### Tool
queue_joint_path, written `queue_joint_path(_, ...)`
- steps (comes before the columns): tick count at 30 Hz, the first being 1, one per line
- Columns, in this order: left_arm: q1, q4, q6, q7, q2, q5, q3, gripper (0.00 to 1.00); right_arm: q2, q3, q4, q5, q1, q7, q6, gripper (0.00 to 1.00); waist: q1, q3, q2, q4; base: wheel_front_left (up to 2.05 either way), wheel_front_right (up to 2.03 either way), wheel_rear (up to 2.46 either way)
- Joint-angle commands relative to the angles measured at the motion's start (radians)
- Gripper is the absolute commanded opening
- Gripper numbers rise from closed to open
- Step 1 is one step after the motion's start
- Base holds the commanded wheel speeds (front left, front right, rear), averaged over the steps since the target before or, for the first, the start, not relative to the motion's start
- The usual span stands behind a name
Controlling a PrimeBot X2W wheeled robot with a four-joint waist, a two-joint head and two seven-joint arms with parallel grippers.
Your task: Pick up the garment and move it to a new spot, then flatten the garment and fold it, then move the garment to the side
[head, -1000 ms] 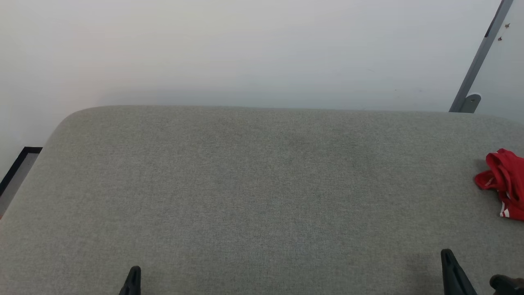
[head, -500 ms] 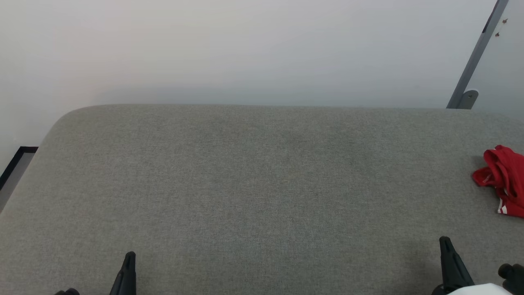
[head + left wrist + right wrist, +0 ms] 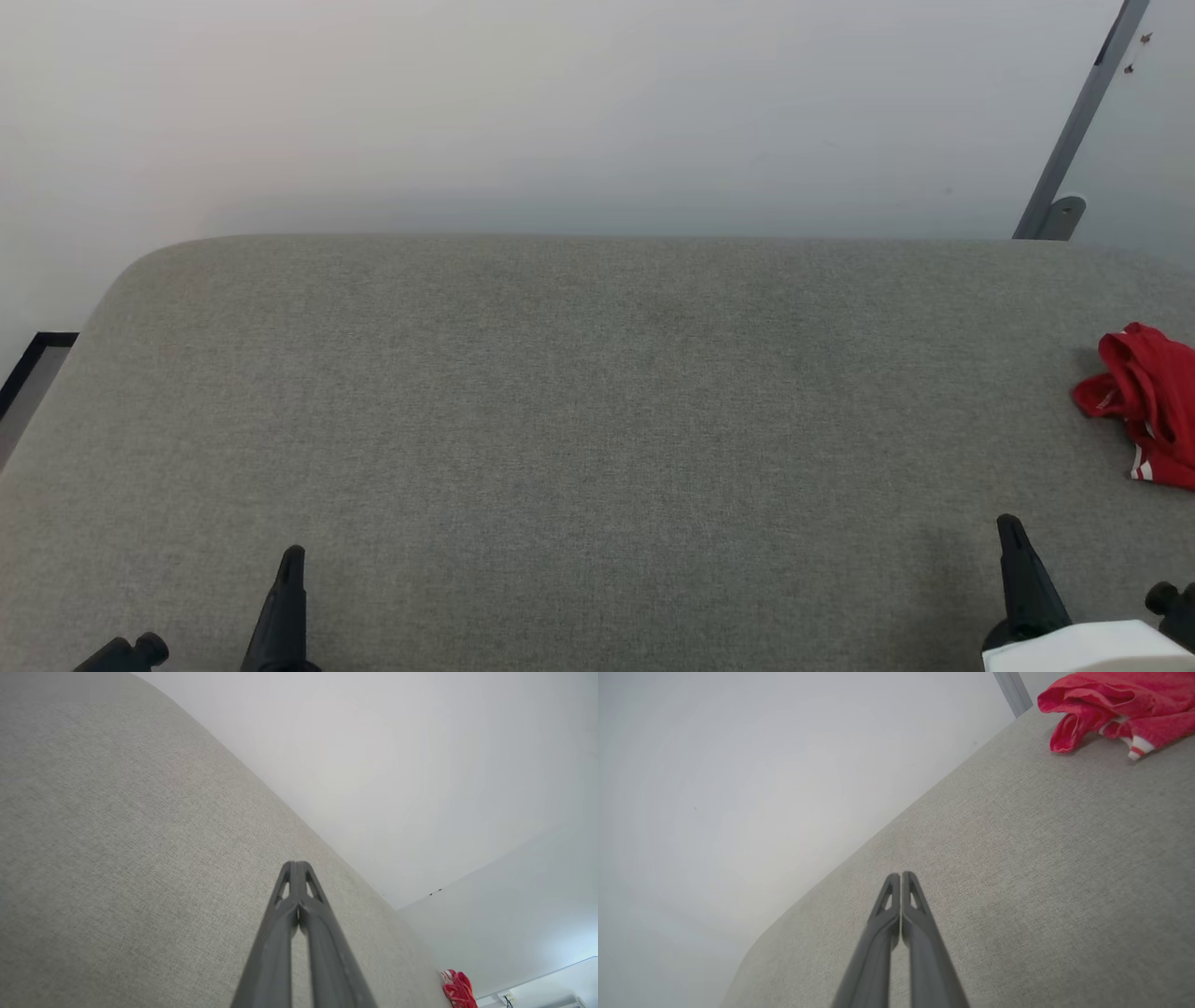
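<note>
Both claws are pressed shut with nothing in them: left claw (image 3: 298, 865) near left, right claw (image 3: 901, 876) near right. The garment (image 3: 1141, 397) lies crumpled on the right side of the grey padded table (image 3: 579, 392), farther off than the right claw. It looks light, limp and easy to grip, so pinch a raised fold. Open room lies leftward; the rounded far edge meets the wall (image 3: 560, 112).

No words, labels, brands or numbers could be read on the crumpled red fabric T-shirt (image 3: 1141, 397) or the grey woven surface (image 3: 560, 420).
</note>
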State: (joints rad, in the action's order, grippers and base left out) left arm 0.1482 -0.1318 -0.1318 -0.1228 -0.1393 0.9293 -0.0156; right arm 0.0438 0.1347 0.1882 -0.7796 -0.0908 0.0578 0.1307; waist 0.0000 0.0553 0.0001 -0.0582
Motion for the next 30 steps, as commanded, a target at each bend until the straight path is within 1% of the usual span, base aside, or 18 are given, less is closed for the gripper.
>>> queue_joint_path(1, -0.03, 0.006, 0.001, 0.007, -0.004, 0.029, 0.009, 0.0, 0.005, -0.001, -0.01, -0.034, 0.027, -0.007, 0.0, 0.0, 0.0, -0.001, -0.0001, 0.001, 0.0, 0.0, 0.0)
queue_joint_path(20, -0.101, -0.029, 0.001, 0.07, 0.018, 0.235, 0.038, 0.0, 0.006, -0.007, 0.01, -0.275, 0.081, -0.057, 0.0, 0.0, 0.0, -0.014, -0.0001, 0.014, 0.0, 0.0, 0.0)
queue_joint_path(30, -0.131, -0.044, 0.001, 0.097, 0.027, 0.321, 0.051, 0.0, 0.007, -0.01, 0.019, -0.379, 0.105, -0.079, 0.0, 0.0, 0.0, -0.02, -0.0001, 0.02, 0.0, 0.0, 0.0)
